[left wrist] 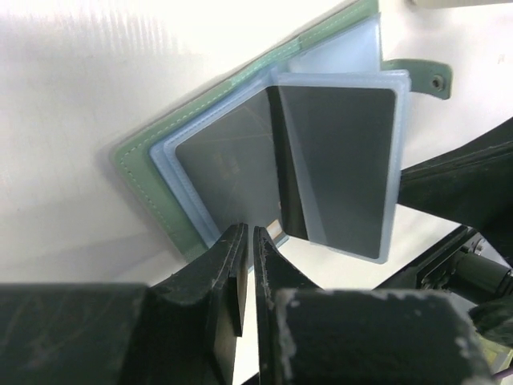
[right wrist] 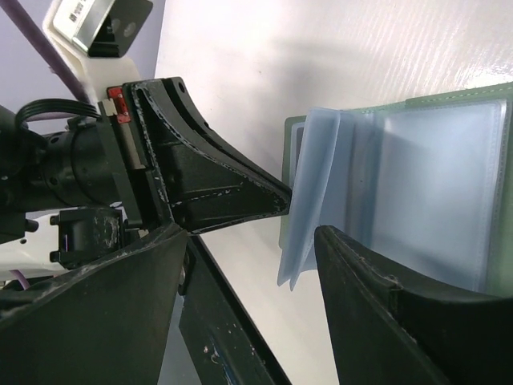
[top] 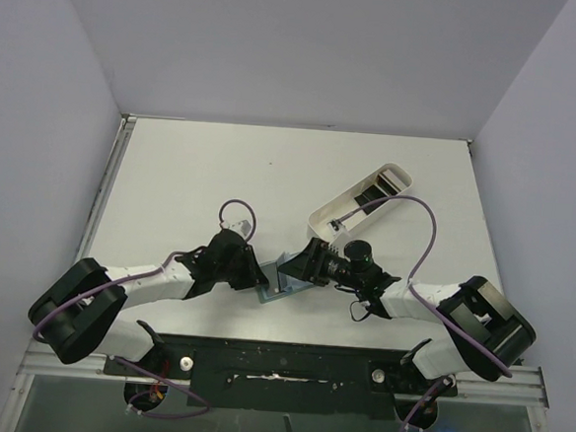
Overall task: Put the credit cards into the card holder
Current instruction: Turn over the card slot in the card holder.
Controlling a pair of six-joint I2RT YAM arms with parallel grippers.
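Plainly the card holder [top: 286, 277] lay open on the table between the two grippers, green cover down and its bluish plastic sleeves [right wrist: 321, 188] fanned upward. Dark cards [left wrist: 341, 152] showed through at least two sleeves, while more credit cards [top: 374, 194] sat in the white tray [top: 329, 217], well apart from the holder on its far right side. The left gripper [left wrist: 248, 241] stood at the holder's left edge with its pincer pressed almost together, only a slit between the fingers; whether a sleeve edge was nipped in that slit could not be told. The right gripper [right wrist: 250, 234] was at the holder's opposite edge, pincer spread wide and holding nothing, the loose sleeves standing in the gap. By its looks, the holder would handle as a light, floppy thing, its sleeves thin, slick and springy, liable to flop shut or slide away (the cover alone looked stiff enough to pin). A sensible hold seemed to be the stitched cover edge or a single sleeve lip near the spine, away from the snap tab [left wrist: 425, 79]. The cards themselves looked stiff, thin and smooth, so they were best pinched by a short edge and fed square into a pocket mouth, lest they skid or jam.
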